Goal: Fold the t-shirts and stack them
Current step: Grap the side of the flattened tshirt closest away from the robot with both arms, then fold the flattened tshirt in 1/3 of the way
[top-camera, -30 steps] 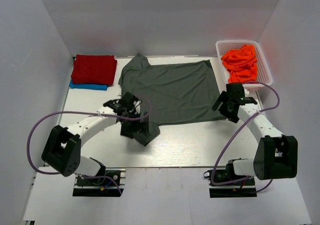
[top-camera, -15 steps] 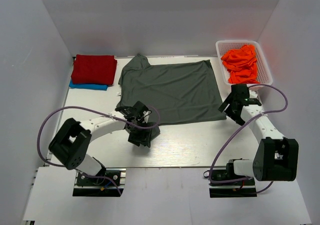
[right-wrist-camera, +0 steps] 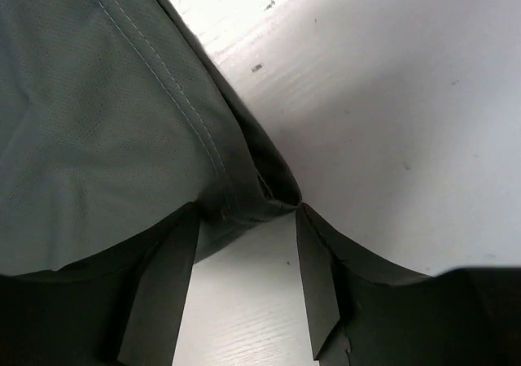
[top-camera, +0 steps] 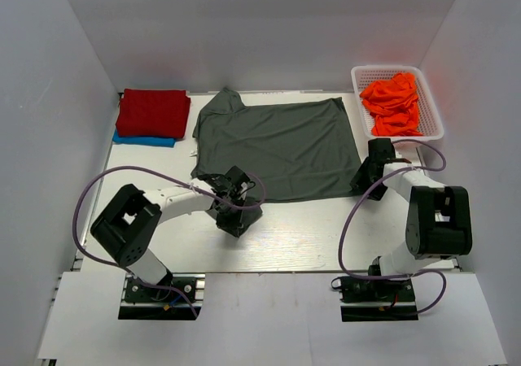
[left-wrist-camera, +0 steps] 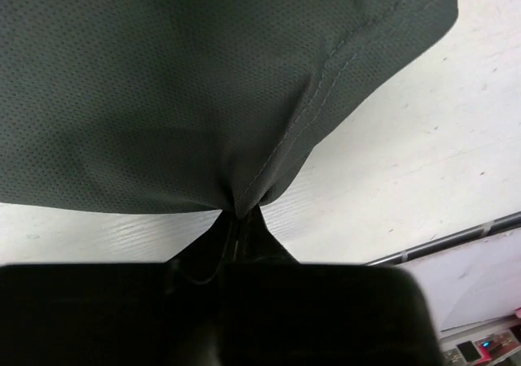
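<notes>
A large charcoal-grey t-shirt (top-camera: 277,145) lies spread flat mid-table. Its near-left sleeve is bunched under my left gripper (top-camera: 237,213), which is shut on a pinch of the hem (left-wrist-camera: 244,203); the cloth (left-wrist-camera: 203,81) fans out from the jaws. My right gripper (top-camera: 364,179) sits low at the shirt's near-right corner (right-wrist-camera: 264,189). Its fingers (right-wrist-camera: 163,276) stand apart with that corner between their tips, so the right gripper (right-wrist-camera: 244,220) is open. A folded red t-shirt (top-camera: 153,112) rests on a blue one (top-camera: 142,141) at the far left.
A white lattice basket (top-camera: 433,112) holding bright orange t-shirts (top-camera: 392,102) stands at the far right, just beyond my right arm. White walls close in the table on three sides. Purple cables loop beside both arms.
My left gripper came down onto the sleeve and shut on the hem. My right gripper dropped onto the near-right corner and its jaws have narrowed around it.
</notes>
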`<action>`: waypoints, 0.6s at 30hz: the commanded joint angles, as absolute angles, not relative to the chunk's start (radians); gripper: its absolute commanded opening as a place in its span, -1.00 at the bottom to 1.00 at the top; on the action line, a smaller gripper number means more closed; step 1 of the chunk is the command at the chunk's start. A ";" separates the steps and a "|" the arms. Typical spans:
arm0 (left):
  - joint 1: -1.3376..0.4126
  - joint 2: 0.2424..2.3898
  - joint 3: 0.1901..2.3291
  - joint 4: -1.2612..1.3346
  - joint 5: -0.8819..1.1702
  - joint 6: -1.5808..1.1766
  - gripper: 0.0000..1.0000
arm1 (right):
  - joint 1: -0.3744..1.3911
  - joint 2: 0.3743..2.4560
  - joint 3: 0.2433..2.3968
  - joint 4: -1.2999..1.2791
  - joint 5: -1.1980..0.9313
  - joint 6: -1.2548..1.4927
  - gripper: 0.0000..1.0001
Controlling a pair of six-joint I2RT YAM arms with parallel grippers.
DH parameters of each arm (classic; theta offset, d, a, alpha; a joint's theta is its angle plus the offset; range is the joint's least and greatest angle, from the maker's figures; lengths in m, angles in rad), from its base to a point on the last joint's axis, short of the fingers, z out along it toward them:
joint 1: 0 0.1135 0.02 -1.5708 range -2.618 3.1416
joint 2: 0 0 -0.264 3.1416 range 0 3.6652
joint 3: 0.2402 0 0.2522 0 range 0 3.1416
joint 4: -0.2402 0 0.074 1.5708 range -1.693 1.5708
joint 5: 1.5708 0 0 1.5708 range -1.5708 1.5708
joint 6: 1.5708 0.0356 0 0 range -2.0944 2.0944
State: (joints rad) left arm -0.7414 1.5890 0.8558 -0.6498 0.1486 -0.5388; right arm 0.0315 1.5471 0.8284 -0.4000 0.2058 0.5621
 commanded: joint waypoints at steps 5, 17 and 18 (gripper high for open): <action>-0.747 1.644 0.856 -0.681 0.069 -0.543 -1.00 | 0.035 1.551 0.767 -0.313 0.150 0.575 -0.10; -0.791 1.417 0.770 -0.982 0.244 -0.626 -1.00 | 0.052 1.264 0.557 -0.468 0.126 0.586 -1.00; -0.792 1.417 0.770 -0.982 0.265 -0.626 -1.00 | 0.057 1.252 0.551 -0.471 0.109 0.584 -1.00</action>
State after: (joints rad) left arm -0.7757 1.4586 0.7773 -0.9150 0.1852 -0.6064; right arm 0.0418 1.2892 0.5900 -0.3733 0.1463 0.5957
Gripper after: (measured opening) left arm 0.036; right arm 0.023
